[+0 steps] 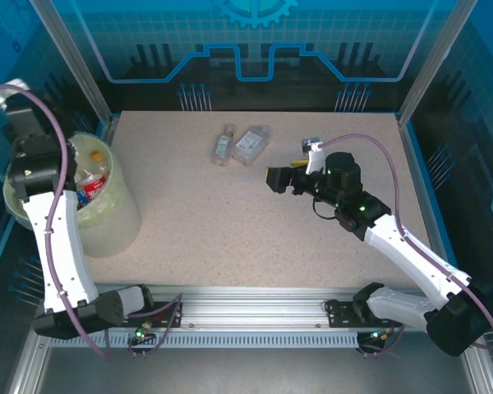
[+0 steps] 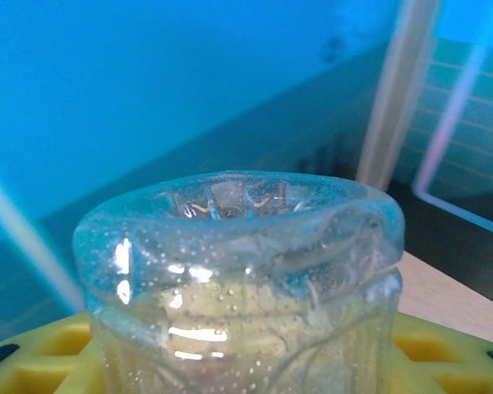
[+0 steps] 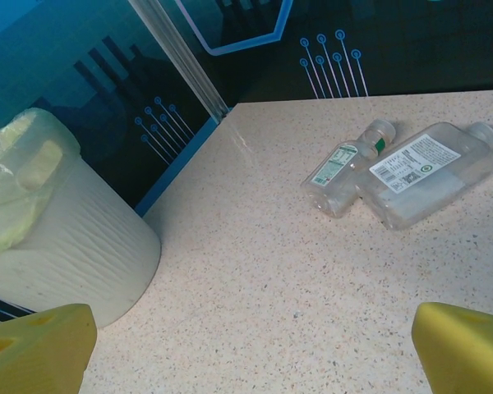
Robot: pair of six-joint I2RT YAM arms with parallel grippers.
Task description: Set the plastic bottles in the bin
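Observation:
My left gripper (image 2: 246, 365) is shut on a clear plastic bottle (image 2: 238, 271), whose dimpled base faces up between the yellow fingers (image 2: 41, 353). In the top view the left arm reaches over the pale yellow-green bin (image 1: 111, 217) at the table's left edge. Inside the bin lies a red-labelled bottle (image 1: 91, 185). Two more clear bottles lie side by side at the back middle: a slim green-labelled one (image 1: 223, 146) (image 3: 345, 164) and a wider flat one (image 1: 251, 144) (image 3: 431, 176). My right gripper (image 1: 276, 179) (image 3: 251, 353) stands open above bare table, to the right of the pair.
The speckled beige table (image 1: 230, 230) has blue enclosure walls and aluminium posts (image 1: 74, 66) around it. The bin's bag-lined rim (image 3: 25, 156) appears at the left of the right wrist view. Free room lies between the bin and the right arm.

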